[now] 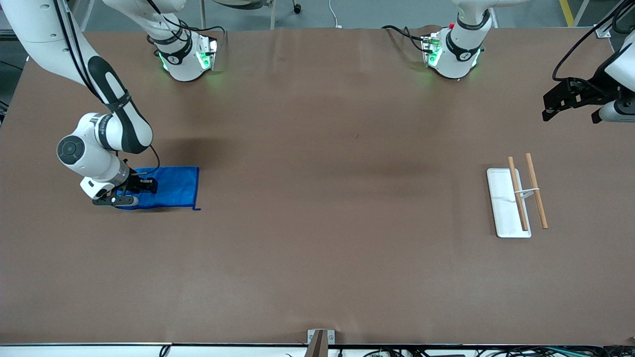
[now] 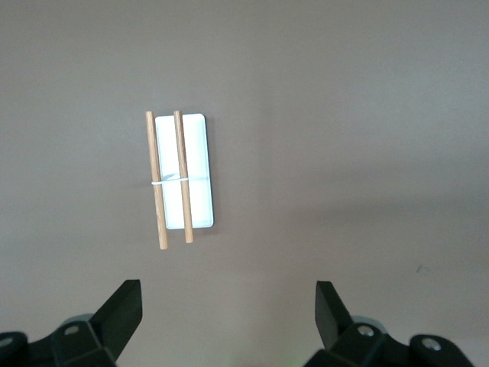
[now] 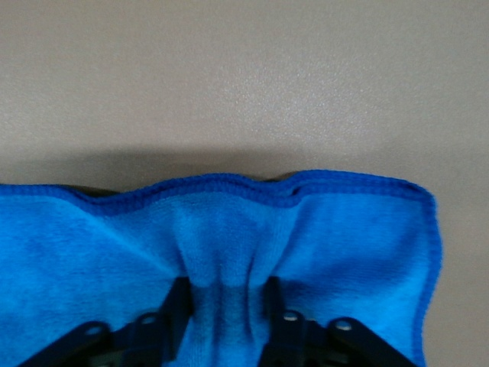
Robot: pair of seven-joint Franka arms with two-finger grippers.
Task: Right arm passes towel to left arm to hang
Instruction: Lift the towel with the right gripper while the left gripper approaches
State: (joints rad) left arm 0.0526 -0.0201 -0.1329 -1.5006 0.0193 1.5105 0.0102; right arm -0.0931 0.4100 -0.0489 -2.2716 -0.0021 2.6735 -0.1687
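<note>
The bright blue towel point(image 1: 173, 187) lies flat on the brown table toward the right arm's end. My right gripper point(image 1: 133, 191) is down on the towel's edge. In the right wrist view its fingers point(image 3: 177, 302) pinch a puckered fold of the towel point(image 3: 229, 229) between them, and the gripper point(image 3: 225, 300) is closing on it. The towel's loop tag point(image 1: 197, 208) shows at the corner nearest the front camera. My left gripper point(image 1: 570, 111) hangs open and empty in the air over the left arm's end of the table. Its fingers point(image 2: 126, 306) stand wide apart around the gripper's middle point(image 2: 227, 306).
A small hanging rack point(image 1: 516, 198) with a white base and two wooden rods lies on the table toward the left arm's end. It also shows in the left wrist view point(image 2: 179, 176). A metal bracket point(image 1: 320, 339) sits at the table's front edge.
</note>
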